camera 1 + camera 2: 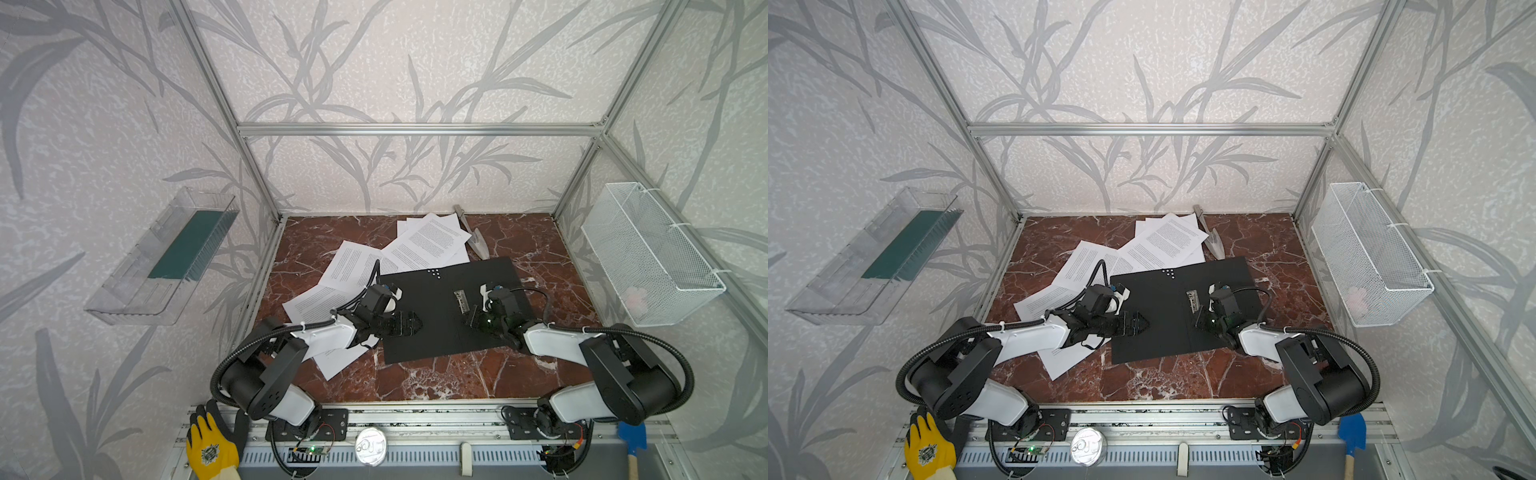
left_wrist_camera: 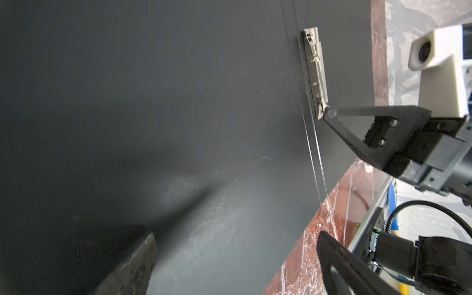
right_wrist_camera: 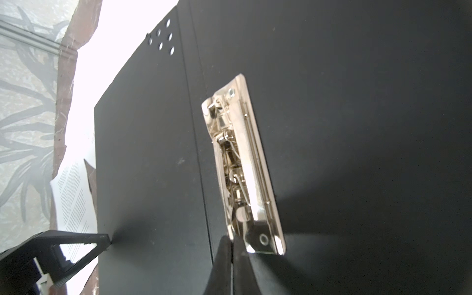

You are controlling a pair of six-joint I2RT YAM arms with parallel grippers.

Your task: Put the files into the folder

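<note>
Black folder (image 1: 440, 338), one, white files (image 1: 432, 241), at least five

The black folder (image 2: 178, 102) fills the view. The right gripper's (image 2: 329, 116) closed tips touch one end of its metal clip (image 2: 315, 71); the left gripper's (image 2: 235, 245) jaws stand wide over the folder's left part.

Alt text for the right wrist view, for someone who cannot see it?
The shut right tool sits at one end of the metal clip inside the open black folder. White printed sheets lie beside it.
</note>
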